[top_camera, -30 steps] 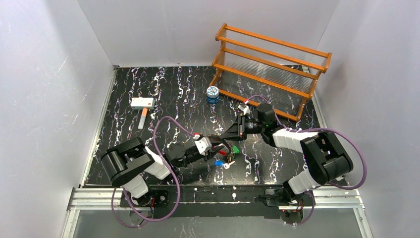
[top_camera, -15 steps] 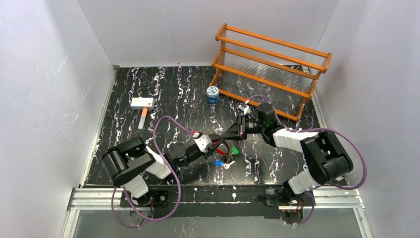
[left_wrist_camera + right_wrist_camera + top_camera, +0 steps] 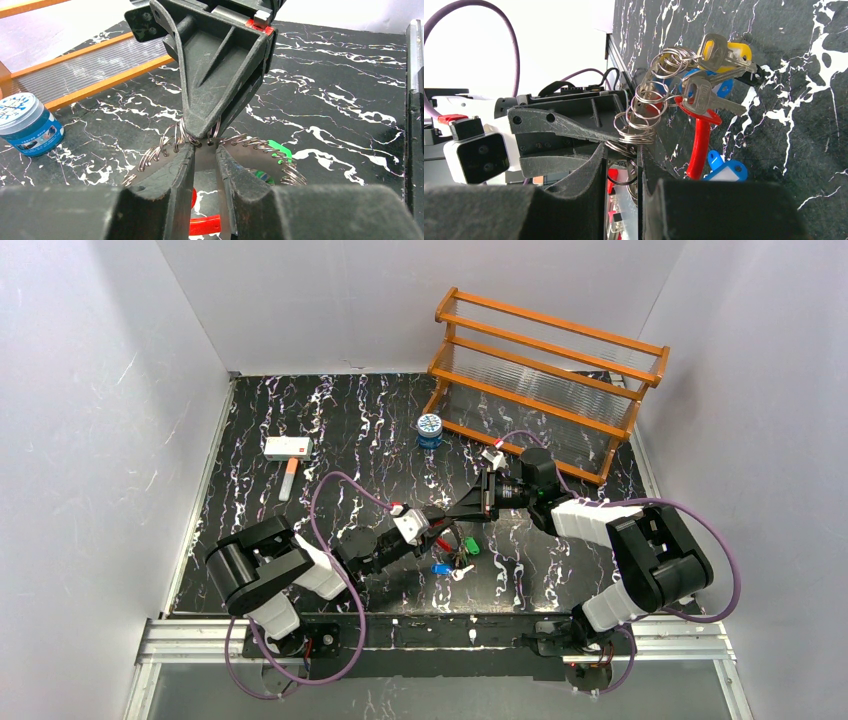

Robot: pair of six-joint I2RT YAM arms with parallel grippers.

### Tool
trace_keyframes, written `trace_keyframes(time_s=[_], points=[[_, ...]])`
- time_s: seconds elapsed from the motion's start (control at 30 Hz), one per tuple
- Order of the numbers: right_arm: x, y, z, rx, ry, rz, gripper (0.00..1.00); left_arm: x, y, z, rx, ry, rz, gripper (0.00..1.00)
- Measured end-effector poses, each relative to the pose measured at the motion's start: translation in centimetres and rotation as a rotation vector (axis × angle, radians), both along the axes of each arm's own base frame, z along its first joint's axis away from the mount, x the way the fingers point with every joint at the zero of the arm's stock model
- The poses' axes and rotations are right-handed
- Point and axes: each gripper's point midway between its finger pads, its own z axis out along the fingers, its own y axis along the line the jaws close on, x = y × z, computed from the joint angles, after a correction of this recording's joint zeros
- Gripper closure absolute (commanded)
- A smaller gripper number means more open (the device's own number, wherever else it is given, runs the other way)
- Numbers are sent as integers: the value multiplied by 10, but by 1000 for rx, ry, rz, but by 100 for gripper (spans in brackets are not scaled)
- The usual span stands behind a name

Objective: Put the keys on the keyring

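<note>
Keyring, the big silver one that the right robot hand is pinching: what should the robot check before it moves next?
1. Left fingers grip the thin silvery keyring: not yet.
2. Right fingers grip the same keyring: ok.
3. Yellow-headed key and plain silver key are linked to the small silver rings: ok.
4. Green-headed key is threaded on: cannot tell.
5. Round blue-and-white tin stands apart from the fingers: ok.
</note>
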Motion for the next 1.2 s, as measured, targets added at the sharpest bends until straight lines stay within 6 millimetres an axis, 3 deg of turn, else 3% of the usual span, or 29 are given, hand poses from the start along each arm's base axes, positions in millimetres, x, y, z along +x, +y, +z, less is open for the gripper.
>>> trace_keyframes(time_s=[0.13, 0.27, 0.37, 0.6, 1.2], points=[[0, 0, 0, 0, 0, 0, 99, 0, 0, 0, -1, 1, 1, 83], [0, 0, 0, 1, 1, 0, 99, 1, 0, 1, -2, 0, 4, 94], [0, 0, 0, 2, 4, -1, 99, 1, 1, 0, -1, 1, 6, 95], [0, 0, 1, 4, 10, -4, 99, -1, 0, 5, -14, 2, -2, 88], [0, 1, 5, 16, 0, 3, 99, -2, 2, 12, -38, 4, 0, 80]])
